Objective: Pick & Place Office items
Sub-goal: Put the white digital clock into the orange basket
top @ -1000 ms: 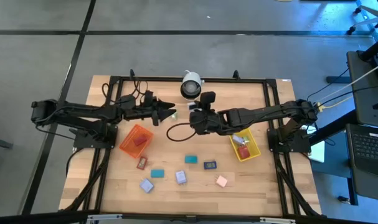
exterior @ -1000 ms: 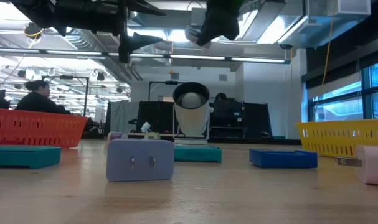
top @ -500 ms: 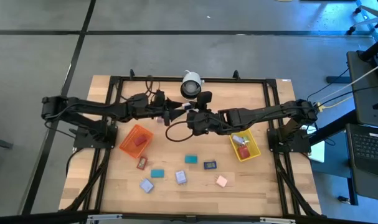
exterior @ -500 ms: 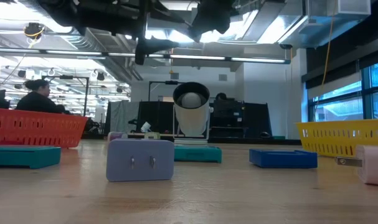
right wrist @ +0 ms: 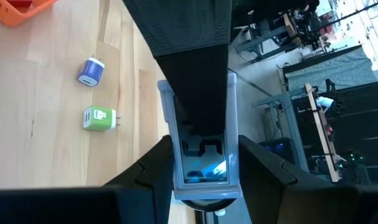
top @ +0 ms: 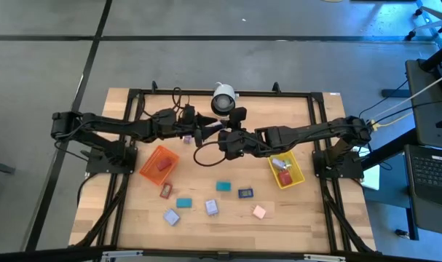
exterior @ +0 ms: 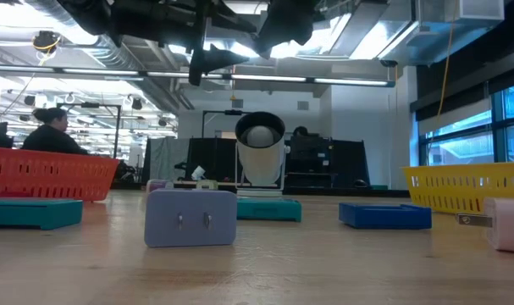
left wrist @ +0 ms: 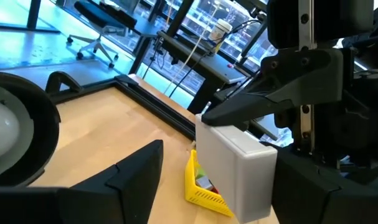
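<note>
My right gripper (top: 222,140) is shut on a small white block (left wrist: 238,168), held high over the table's middle. It shows pale lavender in the right wrist view (right wrist: 201,168). My left gripper (top: 208,135) is open and meets it from the left. Its fingers (left wrist: 136,177) stand on either side of the block; whether they touch it I cannot tell. Other office items lie on the near half of the table: red (top: 166,191), teal (top: 184,203), two lavender (top: 212,207), dark blue (top: 245,193) and pink (top: 259,212). My right gripper pinches the white block between its two fingers, which lie on opposite faces (right wrist: 174,165). One finger (left wrist: 257,106) shows along the block's top face in the left wrist view. The fingers come level from the table's right side. The block is lifted clear of the table.
An orange tray (top: 154,169) with a red item lies under the left arm. A yellow tray (top: 292,177) with several items lies under the right arm. A white camera (top: 222,98) stands at the far edge, with a black cable loop (top: 206,154) by it. A green block (right wrist: 100,118) and a lavender block (right wrist: 91,71) lie below the grippers.
My left gripper has moved toward the table's right, up to my right gripper and the block. My right gripper has shifted a little toward the table's left with the block still in its hold.
</note>
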`<state>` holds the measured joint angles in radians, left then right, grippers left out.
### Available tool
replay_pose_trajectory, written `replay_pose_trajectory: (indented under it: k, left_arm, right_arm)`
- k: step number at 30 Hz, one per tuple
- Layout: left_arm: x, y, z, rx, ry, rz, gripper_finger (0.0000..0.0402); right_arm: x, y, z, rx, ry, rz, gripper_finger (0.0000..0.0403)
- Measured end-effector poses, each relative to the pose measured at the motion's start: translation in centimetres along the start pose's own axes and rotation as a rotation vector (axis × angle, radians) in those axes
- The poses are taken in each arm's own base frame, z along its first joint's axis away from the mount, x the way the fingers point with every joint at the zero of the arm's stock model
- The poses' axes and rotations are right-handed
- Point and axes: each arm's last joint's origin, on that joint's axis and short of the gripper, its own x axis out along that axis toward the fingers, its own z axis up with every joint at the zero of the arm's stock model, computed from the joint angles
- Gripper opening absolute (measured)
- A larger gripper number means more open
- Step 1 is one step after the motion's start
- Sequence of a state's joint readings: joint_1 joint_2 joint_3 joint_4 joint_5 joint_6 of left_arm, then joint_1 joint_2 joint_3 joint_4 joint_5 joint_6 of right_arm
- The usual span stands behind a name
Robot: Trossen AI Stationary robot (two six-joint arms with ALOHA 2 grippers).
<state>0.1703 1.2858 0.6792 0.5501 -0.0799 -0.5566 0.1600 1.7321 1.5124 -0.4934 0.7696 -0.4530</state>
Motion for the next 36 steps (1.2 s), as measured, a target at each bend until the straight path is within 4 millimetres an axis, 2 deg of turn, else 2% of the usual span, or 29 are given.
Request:
replay_pose_trajectory:
  k: [19,31,33,36]
  left_arm:
    - [-0.07,-0.73,-0.47,0.022,0.020,-0.028,0.0082]
    - [-0.07,-0.74,-0.50,0.022,0.027,-0.037,0.0072]
    - [-0.08,-0.74,-0.52,0.022,0.028,-0.039,0.0071]
    - [-0.09,-0.77,-0.53,0.022,0.031,-0.049,0.0071]
  right_arm:
    - [0.10,-0.05,-0.09,-0.007,0.008,-0.004,0.0141]
    - [0.07,-0.08,-0.08,-0.006,0.006,-0.004,0.0138]
    - [0.06,-0.07,-0.07,-0.006,0.003,0.002,0.0147]
    - [0.04,-0.05,0.03,0.001,-0.014,0.023,0.0182]
